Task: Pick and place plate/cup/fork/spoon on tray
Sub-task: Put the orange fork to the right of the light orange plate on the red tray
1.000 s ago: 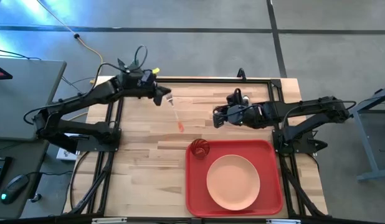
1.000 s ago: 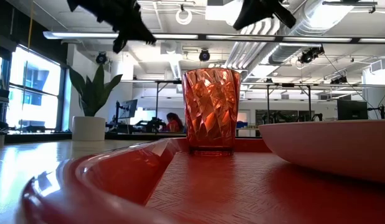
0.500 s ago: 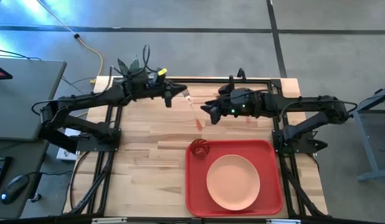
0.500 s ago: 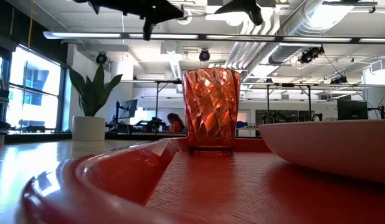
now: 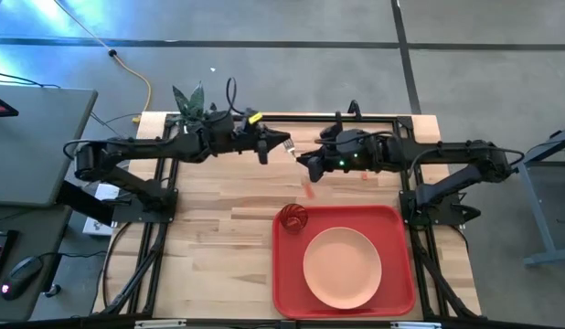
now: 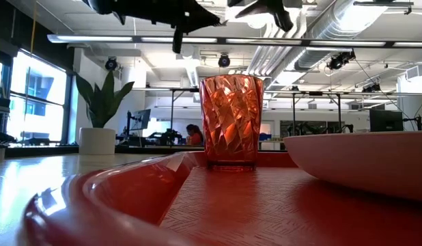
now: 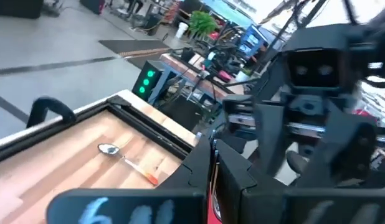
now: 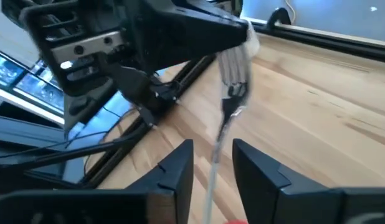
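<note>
Plate and cup sit on the tray; spoon waits on the table while my left claw, clamped on the fork, offers it to my right claw, whose fingers seem parted around its handle.

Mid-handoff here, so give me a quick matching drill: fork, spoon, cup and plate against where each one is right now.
Things:
1. fork
2. spoon
3. cup
4. plate

Places:
A. upright in a corner of the tray
B. in the air, pinched by the left gripper, handle hanging between the open fingers of the right gripper
C. flat in the middle of the tray
D. lying on the wooden table, off the tray

Pairs: 1-B, 2-D, 3-A, 4-C
</note>
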